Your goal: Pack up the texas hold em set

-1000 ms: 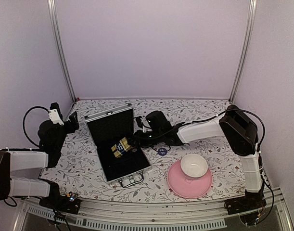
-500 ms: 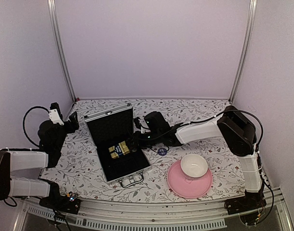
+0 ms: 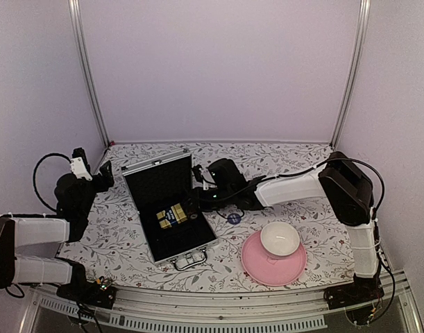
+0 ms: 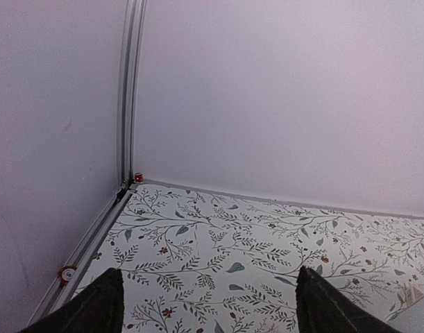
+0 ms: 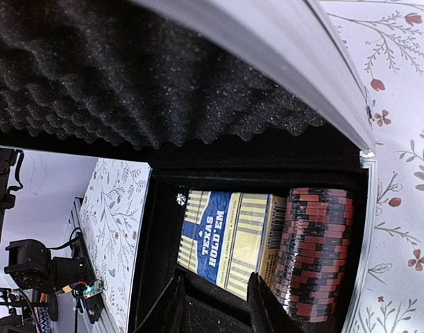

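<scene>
The silver briefcase (image 3: 198, 244) lies open left of centre, its foam-lined lid (image 3: 158, 182) standing up. Inside lie the gold-and-dark card box (image 3: 170, 216), marked Texas Hold'em in the right wrist view (image 5: 229, 239), and beside it the dark red chip stack (image 5: 316, 253). My right gripper (image 3: 196, 200) hangs over the case's right side; in its wrist view (image 5: 215, 309) the fingers stand apart with nothing between them, just in front of the card box. The blue round disc (image 3: 234, 218) lies on the table right of the case. My left gripper (image 3: 104, 173) is open and empty (image 4: 212, 309), left of the lid. The red/pink card box is out of view.
A pink plate (image 3: 257, 267) with a white bowl (image 3: 280, 239) on it sits at the front right, near the disc. Metal frame posts (image 3: 92, 83) and white walls enclose the floral table (image 3: 281, 156). A small red piece (image 4: 138, 177) sits in the far left corner.
</scene>
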